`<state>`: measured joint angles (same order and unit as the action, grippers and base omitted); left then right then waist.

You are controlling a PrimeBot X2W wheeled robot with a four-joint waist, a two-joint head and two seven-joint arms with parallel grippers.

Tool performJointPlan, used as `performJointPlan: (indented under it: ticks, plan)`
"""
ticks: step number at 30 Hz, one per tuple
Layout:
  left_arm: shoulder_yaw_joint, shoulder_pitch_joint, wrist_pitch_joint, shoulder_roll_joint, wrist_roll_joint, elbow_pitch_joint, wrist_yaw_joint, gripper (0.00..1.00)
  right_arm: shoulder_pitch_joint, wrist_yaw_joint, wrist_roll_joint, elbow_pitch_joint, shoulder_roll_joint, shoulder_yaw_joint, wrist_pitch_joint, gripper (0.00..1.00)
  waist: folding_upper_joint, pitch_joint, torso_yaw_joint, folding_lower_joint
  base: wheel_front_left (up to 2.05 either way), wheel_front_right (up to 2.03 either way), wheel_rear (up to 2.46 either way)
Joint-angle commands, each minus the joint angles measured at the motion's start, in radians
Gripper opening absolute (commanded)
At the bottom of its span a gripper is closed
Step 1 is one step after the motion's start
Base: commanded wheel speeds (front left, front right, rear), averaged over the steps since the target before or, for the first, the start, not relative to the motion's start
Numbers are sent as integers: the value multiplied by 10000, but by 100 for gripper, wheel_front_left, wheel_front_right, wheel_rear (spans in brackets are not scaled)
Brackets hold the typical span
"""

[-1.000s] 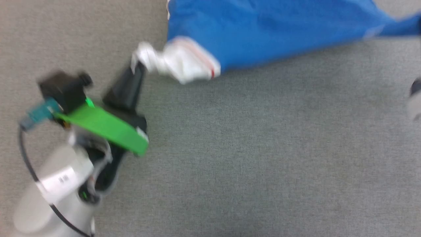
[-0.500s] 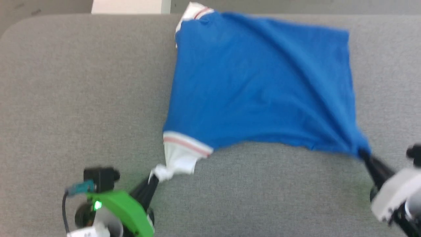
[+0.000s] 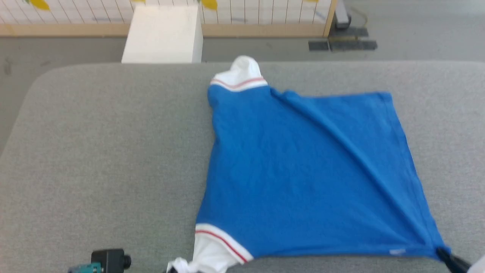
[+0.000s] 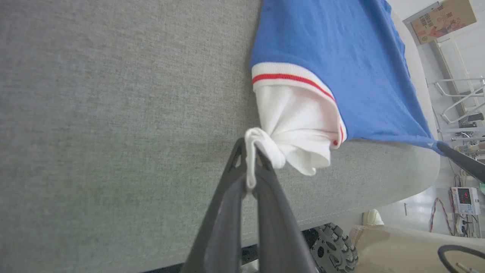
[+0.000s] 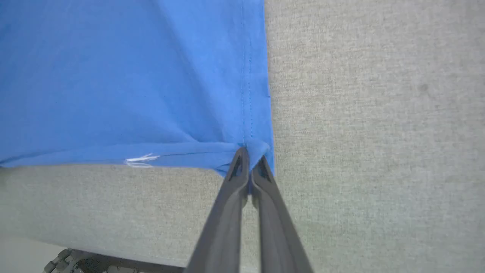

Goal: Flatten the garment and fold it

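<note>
While both claws have cloth, quick status.

Left claw (image 4: 250, 151): fingers pressed together, pinching a small bunched twist of the near sleeve (image 4: 299, 121). Right claw (image 5: 251, 157): fingers pressed together on the hem corner (image 5: 258, 147), where the bottom hem meets the side seam.

Risks as I read them:
- Left grip is only a knot of thin white fabric. More sideways pull could slip it out, or leave the sleeve roped instead of flat.
- Ridge (image 3: 341, 144) runs diagonally from the far shoulder to the right claw's corner. That looks like tension fed through one corner. Let go now and it likely sets as a crease.
- Both pinched points sit close to the front edge of the table (image 3: 94, 151). Any pull toward the robot could drag the near side over the lip.
- Far sleeve (image 3: 242, 72) and far hem corner are free, so the far half may lag and skew.

Shirt (image 3: 303, 170) lies on the grey table, right of centre, shoulders to the robot's left, hem to its right. It's spread roughly square, with a plain blue face up. Sleeves are white with a thin red stripe at the join. The far sleeve is crumpled and the near one is pulled to a point. A small white label (image 5: 140, 160) sits on the near edge. Mostly flat, not smooth yet, and folding hasn't started.
</note>
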<state>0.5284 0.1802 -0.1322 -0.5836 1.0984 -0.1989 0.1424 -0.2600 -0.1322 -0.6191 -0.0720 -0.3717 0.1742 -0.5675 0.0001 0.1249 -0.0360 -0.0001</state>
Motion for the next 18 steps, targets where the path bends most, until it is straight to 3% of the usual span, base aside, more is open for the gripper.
performJointPlan:
  ticks: [1,14,18]
  plan:
    - [-66,330,-79,-198,126,-142,97,0,-312,15,-48,-138,137,153,-221,0,-1,-463,14,1,0,0,0]
    - [-303,1840,-314,-920,752,-1658,517,0,-1825,15,155,-1981,1472,1254,-1820,0,-1,-717,153,1,0,0,0]
    - [-563,1866,-87,-1033,652,-2005,639,0,-1859,15,233,-2487,1726,1584,-1858,0,-1,-561,202,1,0,0,0]
